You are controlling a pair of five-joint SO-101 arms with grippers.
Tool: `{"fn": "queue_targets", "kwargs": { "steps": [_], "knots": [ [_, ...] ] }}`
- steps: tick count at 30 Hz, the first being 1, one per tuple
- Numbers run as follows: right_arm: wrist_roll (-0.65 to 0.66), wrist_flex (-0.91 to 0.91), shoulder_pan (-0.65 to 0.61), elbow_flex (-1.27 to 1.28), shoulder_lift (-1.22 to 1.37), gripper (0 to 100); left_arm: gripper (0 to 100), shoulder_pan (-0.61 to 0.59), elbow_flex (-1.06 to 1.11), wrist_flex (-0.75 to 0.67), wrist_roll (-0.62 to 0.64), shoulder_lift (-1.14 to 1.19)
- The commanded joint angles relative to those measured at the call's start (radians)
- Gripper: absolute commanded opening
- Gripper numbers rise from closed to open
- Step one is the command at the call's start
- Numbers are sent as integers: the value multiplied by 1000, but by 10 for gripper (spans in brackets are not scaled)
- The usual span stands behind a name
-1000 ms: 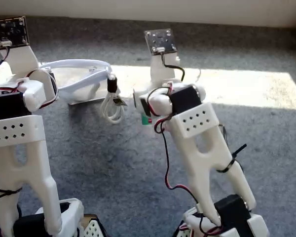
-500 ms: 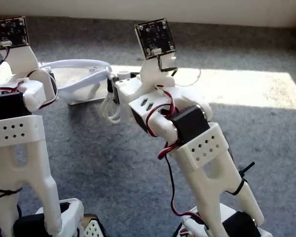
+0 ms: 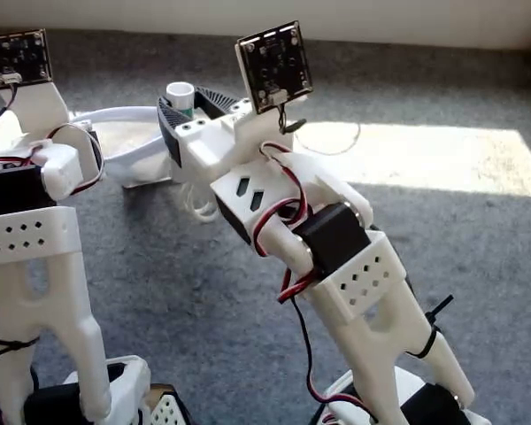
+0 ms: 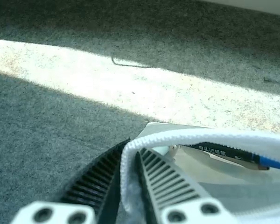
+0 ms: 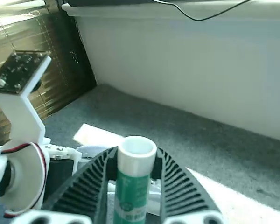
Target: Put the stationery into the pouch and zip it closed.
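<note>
Near the pouch [image 3: 128, 115], the right claw [image 3: 193, 111], clamped on the glue stick [image 3: 179, 91], has swung upward, so insertion appears next; the left claw [image 4: 132, 154] is clamped on its rim.

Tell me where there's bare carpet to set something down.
Free: the sunlit carpet right of the right arm, and the grey strip between it and the left arm. Crowded: around the pouch, where the glue stick hovers.
</note>
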Motion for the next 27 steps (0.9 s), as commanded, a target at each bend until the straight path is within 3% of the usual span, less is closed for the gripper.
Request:
{"fn": "queue_targets", "kwargs": {
  "steps": [1, 9, 19, 27],
  "knots": [
    [-3, -70, -12, -12, -39, 5, 11, 16, -4, 9, -6, 8],
    [-3, -185, -12, 35, -38, 5, 11, 16, -4, 9, -6, 8],
    [-3, -796, -12, 380, -48, 5, 11, 16, -4, 9, -6, 8],
    [-3, -1017, -12, 470, -50, 5, 11, 16, -4, 9, -6, 8]
  ]
}}
